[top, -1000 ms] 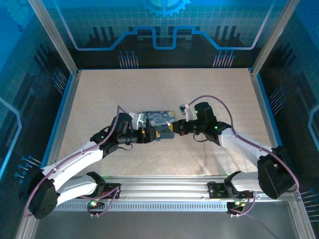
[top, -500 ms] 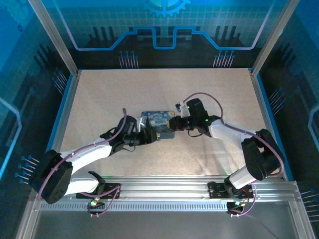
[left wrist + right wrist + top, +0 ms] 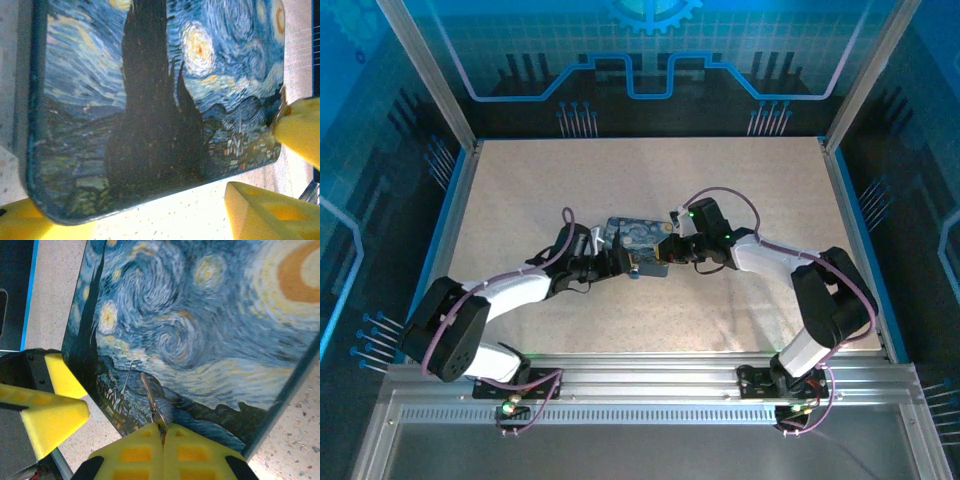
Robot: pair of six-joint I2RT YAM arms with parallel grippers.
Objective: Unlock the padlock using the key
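"Speckled beige desk [image 3: 520,200], blue-lit walls all round. How far along is it?"
"Early, I'd judge. The key [image 3: 150,395], a thin metal sliver, is pinched in the closed right pincer [image 3: 162,432] and lies across the glossy lid of the Starry Night tin [image 3: 200,315]."
"And the padlock?"
"Too small to place, and probably still locked."
"The left pincer [image 3: 613,262]?"
"Open, blocky yellow pads straddling the tin's rounded corner. Inserting and turning the key remain."
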